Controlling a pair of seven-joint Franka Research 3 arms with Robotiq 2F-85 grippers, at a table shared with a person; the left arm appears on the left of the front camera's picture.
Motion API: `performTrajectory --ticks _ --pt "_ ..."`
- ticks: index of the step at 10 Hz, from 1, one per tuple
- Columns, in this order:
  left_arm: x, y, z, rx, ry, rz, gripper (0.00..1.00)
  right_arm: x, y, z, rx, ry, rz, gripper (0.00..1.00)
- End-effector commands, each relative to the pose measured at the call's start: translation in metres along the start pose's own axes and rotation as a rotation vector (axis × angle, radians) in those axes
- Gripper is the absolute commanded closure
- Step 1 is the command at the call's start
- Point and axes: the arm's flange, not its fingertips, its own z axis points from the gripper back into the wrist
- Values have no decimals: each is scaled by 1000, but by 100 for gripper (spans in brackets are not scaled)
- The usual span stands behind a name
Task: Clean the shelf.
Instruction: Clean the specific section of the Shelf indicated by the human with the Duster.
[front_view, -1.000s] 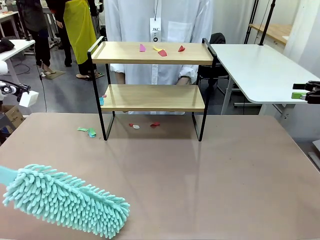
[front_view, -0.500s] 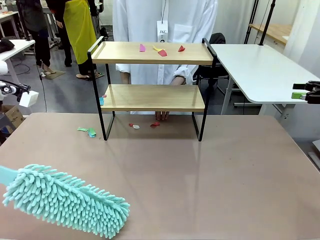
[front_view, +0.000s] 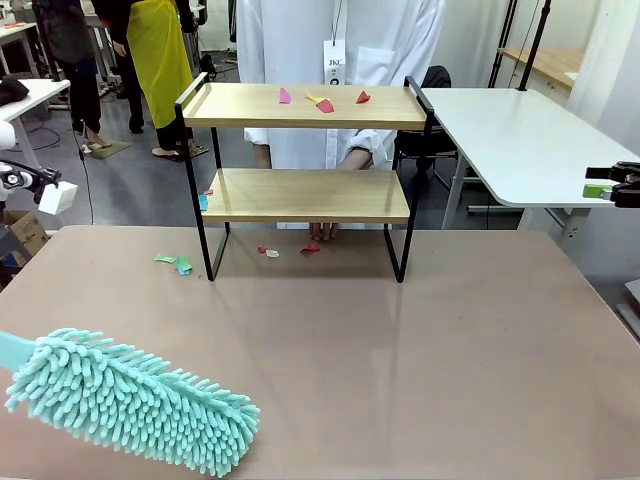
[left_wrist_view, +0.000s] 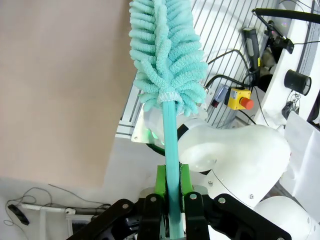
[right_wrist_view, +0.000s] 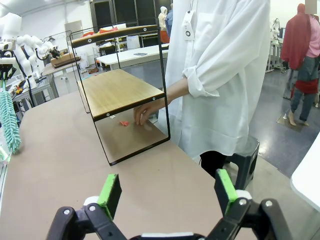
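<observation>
Front view: shelf (front_view: 300, 195) top holds scraps (front_view: 322, 103) (left gripper (left_wrist_view: 172, 181) clamps duster (left_wrist_view: 165, 50); right gripper (right_wrist_view: 168, 192) gapes).

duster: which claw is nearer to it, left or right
Left. The left claw is shut on the handle of the duster. The right claw hangs open at the right side of the table, across the table from the duster.

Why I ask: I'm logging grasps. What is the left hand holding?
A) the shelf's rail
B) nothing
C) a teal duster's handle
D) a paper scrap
C: in the left wrist view, the left hand is shut on the handle of the teal duster.
</observation>
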Motion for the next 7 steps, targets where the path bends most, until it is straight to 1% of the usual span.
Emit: performTrajectory --ticks 1,3,4,6,7 --pt "0 -3 0 -18 -12 0 87 5 1 -3 -7 12 -13 0" --pt "0 -3 0 -18 -12 0 87 5 1 -3 -7 12 -13 0" --pt "0 0 0 0 0 0 87 5 1 -3 -7 12 -13 0" --pt "34 2 -9 -30 -140 65 87 5 1 -3 -7 12 -13 0" --pt "49 -2 -14 -54 -210 62 87 5 1 -3 -7 12 -13 0"
